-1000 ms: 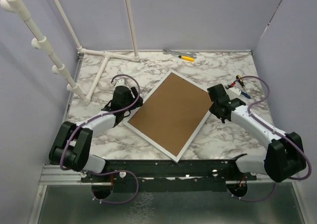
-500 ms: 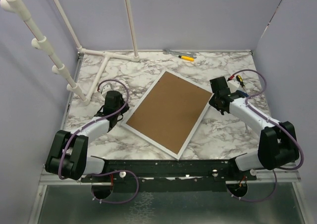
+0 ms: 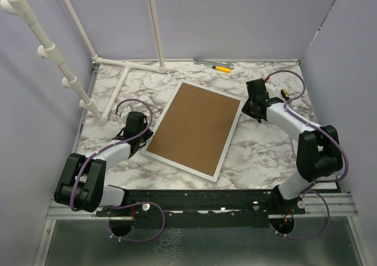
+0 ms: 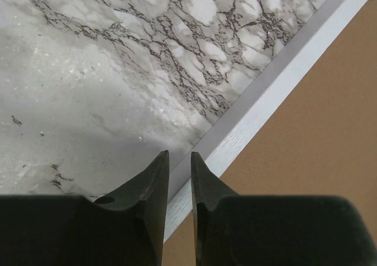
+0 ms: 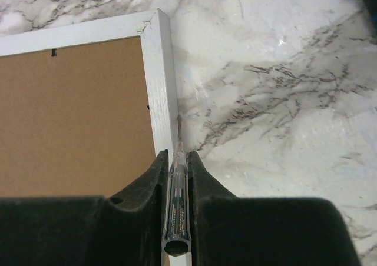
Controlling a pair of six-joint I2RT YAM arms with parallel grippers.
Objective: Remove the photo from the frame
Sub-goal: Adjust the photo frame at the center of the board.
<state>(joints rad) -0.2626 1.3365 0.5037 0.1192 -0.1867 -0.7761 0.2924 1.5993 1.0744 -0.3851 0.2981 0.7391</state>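
**Progress.** We find the task at an early stage. The frame (image 3: 180, 166) lies flat between the two grippers, face down, with its brown backing board (image 3: 197, 127) seated inside the white rim. The photo is not visible in any view. We judge it to be under that board, so its removal is not yet done. What is left is to free the board, lift it out, and then take out the print.

**Right gripper** (image 5: 178, 160). It pinches a clear-handled screwdriver (image 5: 178, 201). The thin tip points ahead of the fingers and sits at the outer side of the frame's rim, just short of a corner. We cannot tell whether the tip touches the rim. Ahead and to the left of this gripper, small dark marks sit at the board's edge. They may be retaining tabs, but they are too small to confirm.

**Left gripper** (image 4: 179, 160). Its fingers are drawn almost together, leaving a narrow slit with nothing in it. The opposite rim of the frame runs directly beneath the tips. We cannot tell whether they make contact.

**Count.**
- One frame and one backing board.
- No photo on show.
- One screwdriver in the grip.
- A yellow-handled tool (image 3: 221, 69) and a grey tool (image 3: 203, 61) well beyond the right gripper, at the table's far edge.
- A further tool partly hidden just behind that arm.
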